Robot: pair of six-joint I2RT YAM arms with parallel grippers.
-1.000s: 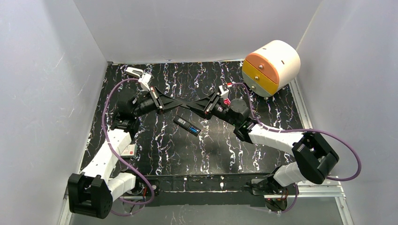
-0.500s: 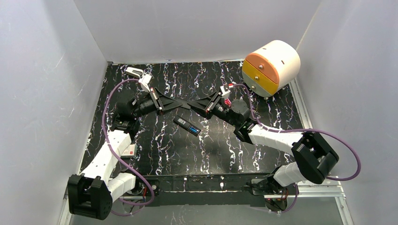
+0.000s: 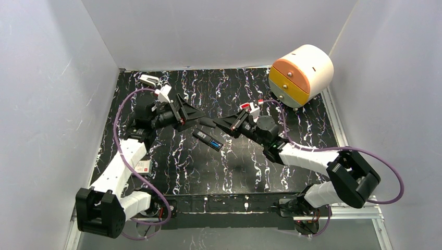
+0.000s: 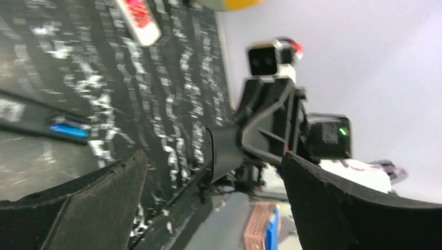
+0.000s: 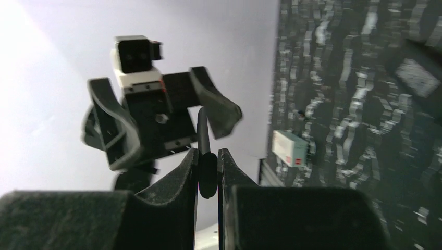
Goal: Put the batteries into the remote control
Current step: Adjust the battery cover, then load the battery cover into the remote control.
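Note:
The black remote control (image 3: 202, 137) lies open in the middle of the mat, with a blue battery (image 3: 216, 142) in its bay; the left wrist view shows both the remote (image 4: 31, 119) and the blue cell (image 4: 68, 130). My right gripper (image 3: 216, 123) hovers just above the remote, shut on a thin black battery (image 3: 207, 124) cover. From the right wrist the battery (image 5: 203, 135) cover sticks out forward between the pads of that gripper (image 5: 208, 156). My left gripper (image 3: 199, 115) faces it from the left, open wide and apart from the battery cover. Nothing lies between the fingers of the left gripper (image 4: 212, 156).
A cream drawer unit (image 3: 302, 73) with orange and yellow fronts stands at the back right. A white remote with red buttons (image 4: 136, 21) lies further back. A small white box (image 3: 142, 166) sits by the left arm, and another white object (image 3: 148, 79) lies at the back left.
The left gripper has opened, letting go of the black battery cover. The right gripper has kept the battery cover and shifted slightly towards the near edge.

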